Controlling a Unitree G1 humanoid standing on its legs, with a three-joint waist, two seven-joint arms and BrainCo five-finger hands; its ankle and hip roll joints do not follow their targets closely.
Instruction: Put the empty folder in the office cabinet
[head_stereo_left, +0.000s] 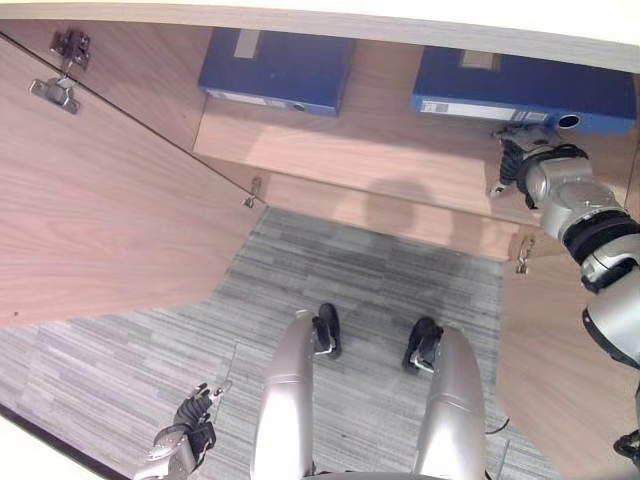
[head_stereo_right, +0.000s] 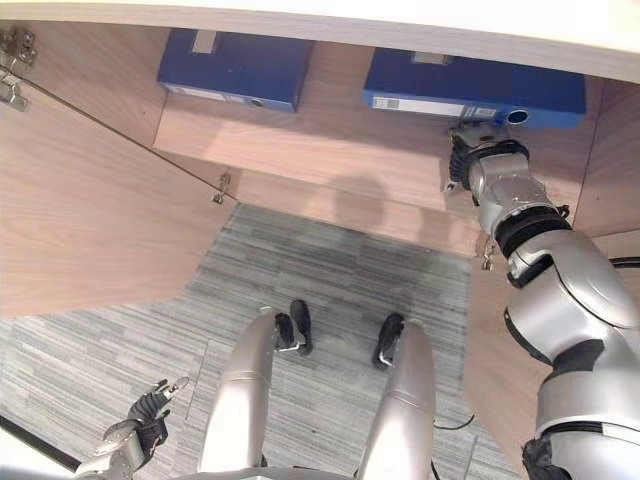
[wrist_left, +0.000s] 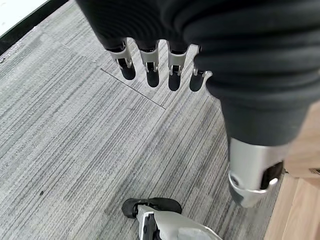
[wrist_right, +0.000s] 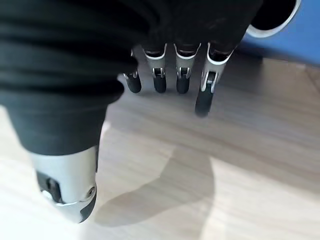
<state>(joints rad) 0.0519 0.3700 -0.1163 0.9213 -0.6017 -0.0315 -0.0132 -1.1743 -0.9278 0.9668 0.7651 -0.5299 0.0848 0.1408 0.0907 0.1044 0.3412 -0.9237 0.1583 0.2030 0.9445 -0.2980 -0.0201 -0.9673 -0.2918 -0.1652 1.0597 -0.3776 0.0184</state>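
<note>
Left eye view: the robot is looking down into an open wood-veneer office cabinet (head_stereo_left: 330, 150). Two flat blue cardboard folders are lying on its shelf: one at the left (head_stereo_left: 275, 70), one at the right (head_stereo_left: 520, 90) with a round finger hole in its spine. The right hand (head_stereo_left: 520, 150) is hovering just in front of the right folder's spine, very close to it, but the folder is lying free of its fingers.

Right eye view: the left hand (head_stereo_right: 140, 415) is hanging low over the grey striped carpet (head_stereo_right: 330, 270), well apart from the cabinet. The open wooden cabinet door (head_stereo_right: 90, 210) is standing at the left, with metal hinges showing at its top corner.

Left wrist view: the left hand's fingers (wrist_left: 150, 70) are hanging straight and relaxed, gripping nothing, with carpet beneath.

Right wrist view: the right hand's fingers (wrist_right: 175, 75) are extending loosely over the bare shelf board, grasping nothing; the blue folder's spine hole is showing just past them.

Progress: judging by this, the right folder is already sitting in the cabinet and the placing step looks done; pulling the arm clear and perhaps shutting the door would be what is left.

Obstacles: the shelf edge and the right-hand door edge (head_stereo_left: 560, 370) are sitting close to the right arm's way out.
</note>
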